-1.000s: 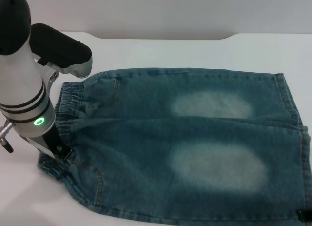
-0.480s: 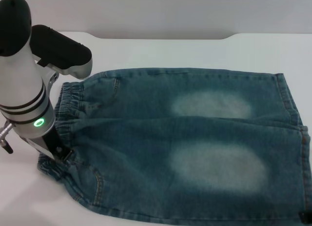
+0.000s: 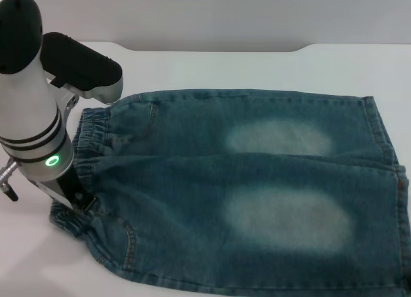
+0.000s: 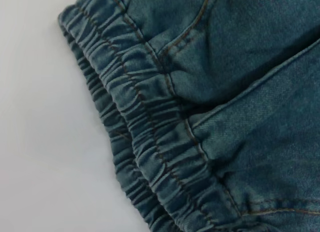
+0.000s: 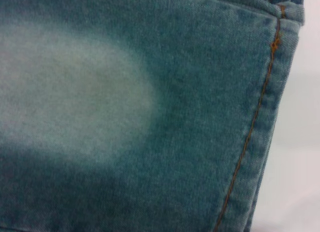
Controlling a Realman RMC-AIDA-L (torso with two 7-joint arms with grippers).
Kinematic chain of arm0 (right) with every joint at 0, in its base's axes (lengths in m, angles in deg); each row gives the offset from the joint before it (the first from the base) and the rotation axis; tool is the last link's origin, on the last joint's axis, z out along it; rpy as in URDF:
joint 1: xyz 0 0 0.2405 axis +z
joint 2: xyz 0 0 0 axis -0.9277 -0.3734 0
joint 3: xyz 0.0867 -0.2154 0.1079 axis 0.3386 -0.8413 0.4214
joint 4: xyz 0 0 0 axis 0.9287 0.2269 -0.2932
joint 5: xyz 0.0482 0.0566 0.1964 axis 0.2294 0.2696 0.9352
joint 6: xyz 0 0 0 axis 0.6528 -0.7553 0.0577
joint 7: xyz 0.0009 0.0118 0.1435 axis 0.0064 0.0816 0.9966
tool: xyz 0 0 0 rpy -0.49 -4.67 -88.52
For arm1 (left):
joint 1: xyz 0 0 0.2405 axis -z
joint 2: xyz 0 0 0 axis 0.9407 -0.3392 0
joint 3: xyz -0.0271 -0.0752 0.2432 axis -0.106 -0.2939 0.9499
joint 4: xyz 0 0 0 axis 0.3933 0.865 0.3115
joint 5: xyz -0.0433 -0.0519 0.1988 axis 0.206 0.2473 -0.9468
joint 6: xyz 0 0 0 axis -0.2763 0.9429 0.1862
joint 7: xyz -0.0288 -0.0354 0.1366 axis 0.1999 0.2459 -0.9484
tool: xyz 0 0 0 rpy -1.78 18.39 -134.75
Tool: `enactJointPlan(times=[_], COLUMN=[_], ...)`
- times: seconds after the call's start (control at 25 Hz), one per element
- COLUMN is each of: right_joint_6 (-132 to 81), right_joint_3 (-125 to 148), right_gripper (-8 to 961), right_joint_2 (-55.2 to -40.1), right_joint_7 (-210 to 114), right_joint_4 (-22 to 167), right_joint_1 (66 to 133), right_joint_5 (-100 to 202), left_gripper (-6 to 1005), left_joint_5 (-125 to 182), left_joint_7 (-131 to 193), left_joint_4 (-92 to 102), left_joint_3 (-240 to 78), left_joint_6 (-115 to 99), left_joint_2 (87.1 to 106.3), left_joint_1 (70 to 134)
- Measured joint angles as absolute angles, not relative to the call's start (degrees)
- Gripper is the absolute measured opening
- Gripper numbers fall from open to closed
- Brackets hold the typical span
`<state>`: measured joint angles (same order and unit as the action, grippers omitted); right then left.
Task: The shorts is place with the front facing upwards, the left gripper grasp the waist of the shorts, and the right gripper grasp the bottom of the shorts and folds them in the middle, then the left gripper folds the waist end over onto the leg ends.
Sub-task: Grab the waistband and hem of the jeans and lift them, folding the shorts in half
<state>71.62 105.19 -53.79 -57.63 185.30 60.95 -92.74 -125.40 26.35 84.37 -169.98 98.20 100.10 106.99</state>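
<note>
The blue-teal denim shorts (image 3: pixel 257 181) lie flat with two pale patches facing up. The ruched waist (image 3: pixel 90 136) is at the left and the straight leg ends (image 3: pixel 385 136) at the right. My left gripper (image 3: pixel 76 199) hangs from the silver-white arm with the green light and reaches down onto the near part of the waist. The left wrist view shows the gathered waist (image 4: pixel 150 152) close below, beside bare white table. In the right wrist view, the bottom of the shorts (image 5: pixel 260 117) with its orange stitching lies next to a pale patch (image 5: pixel 65 91). The right gripper itself is almost out of view.
The shorts rest on a white table (image 3: pixel 225 66) whose far edge runs across the top of the head view, with a grey wall behind. Bare tabletop lies beyond the shorts and to the left of the waist.
A black tip at the head view's lower right corner, by the leg hem, has slid almost out of the picture. The left arm and the shorts have hardly moved.
</note>
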Motion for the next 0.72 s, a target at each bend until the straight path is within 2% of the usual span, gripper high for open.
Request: enactJointPlan(times=[0.64,0.72], right_joint_6=[70.6,70.5], right_joint_3=[104.7,104.7], right_gripper=[-2,6], right_joint_2=[-53.72,-53.72], right_joint_7=[-58.2,-58.3], right_joint_4=[185.3,185.5], right_joint_1=[61.1,61.3], right_joint_5=[-92.5,-92.2], left_gripper=[40,40], left_joint_5=[-125.2,-125.2], left_joint_7=[26.0,26.0], left_joint_4=[83.2,83.1], left_joint_3=[-169.8,-169.6], left_joint_6=[97.5,97.4], left_joint_2=[100.00,100.00], left_joint_1=[107.0,107.0])
